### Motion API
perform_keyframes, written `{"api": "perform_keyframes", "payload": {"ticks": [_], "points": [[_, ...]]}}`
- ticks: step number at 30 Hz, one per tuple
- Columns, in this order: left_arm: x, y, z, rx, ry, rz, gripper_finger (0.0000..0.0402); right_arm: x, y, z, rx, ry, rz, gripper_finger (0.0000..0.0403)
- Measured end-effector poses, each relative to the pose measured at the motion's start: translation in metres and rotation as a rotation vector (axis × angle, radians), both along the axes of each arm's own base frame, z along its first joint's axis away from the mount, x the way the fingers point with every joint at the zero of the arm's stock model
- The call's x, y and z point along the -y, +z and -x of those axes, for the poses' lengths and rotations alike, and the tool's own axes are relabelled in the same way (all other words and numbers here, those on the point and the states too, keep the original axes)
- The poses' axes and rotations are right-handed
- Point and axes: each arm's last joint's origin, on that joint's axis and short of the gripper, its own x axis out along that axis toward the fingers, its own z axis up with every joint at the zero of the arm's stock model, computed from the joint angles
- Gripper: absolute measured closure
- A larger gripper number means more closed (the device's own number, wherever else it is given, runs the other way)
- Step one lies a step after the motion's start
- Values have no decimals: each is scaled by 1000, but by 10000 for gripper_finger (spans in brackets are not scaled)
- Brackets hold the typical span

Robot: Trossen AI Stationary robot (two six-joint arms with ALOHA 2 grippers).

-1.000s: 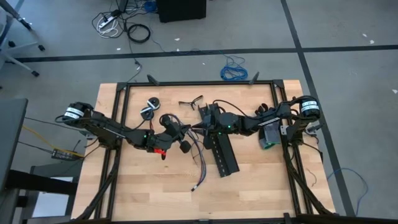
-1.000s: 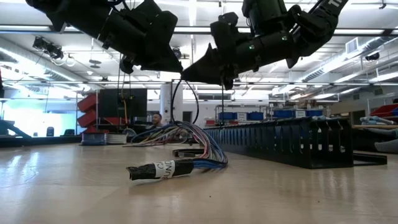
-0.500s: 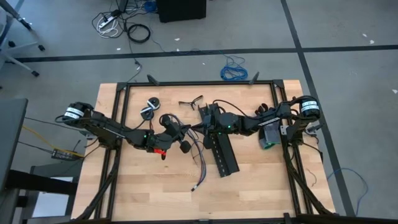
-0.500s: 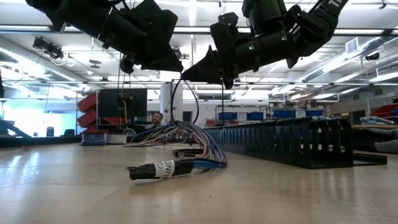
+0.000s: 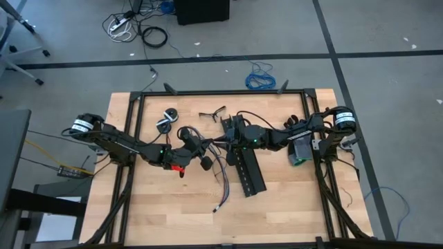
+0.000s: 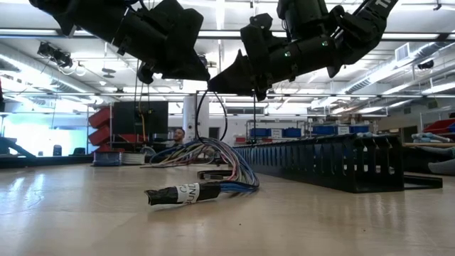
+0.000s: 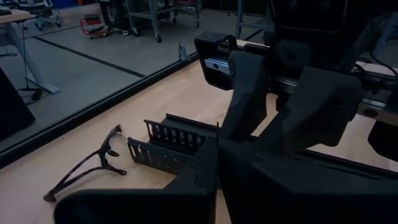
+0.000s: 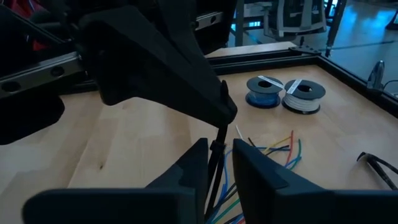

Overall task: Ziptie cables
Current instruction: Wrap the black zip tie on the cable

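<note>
— Both hands up over the middle of the table (image 5: 291, 200)?
— Yes, tip to tip, clear of the wood. My left hand (image 8: 225, 112) is clamped shut on a ziptie (image 8: 215, 163), which hangs down from its tip.
— And your right hand?
— My right hand (image 8: 217, 146) has its fingers a little apart, with the ziptie in the gap. I cannot tell whether they touch it.
— Where are the cables?
— The cables (image 6: 213, 151) lie on the table just below both hands, curving to a taped end (image 6: 181, 194) nearer the front edge. Nothing holds them.
— What is next to them?
— A long black slotted duct (image 5: 247, 169) lies just beside them, on my right. Glasses (image 7: 87, 165) and two spools (image 8: 264, 91) sit toward the far edge.
</note>
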Motion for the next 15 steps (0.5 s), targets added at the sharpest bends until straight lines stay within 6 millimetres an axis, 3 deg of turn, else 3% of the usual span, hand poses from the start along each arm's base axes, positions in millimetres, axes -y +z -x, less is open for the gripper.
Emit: {"api": "perform_keyframes", "payload": {"ticks": [5, 15], "points": [[0, 0, 0, 1, 0, 0, 402, 0, 0, 0, 0, 0, 0, 307], [0, 0, 0, 5, -6, 3, 402, 5, 0, 0, -1, -13, 0, 308]]}}
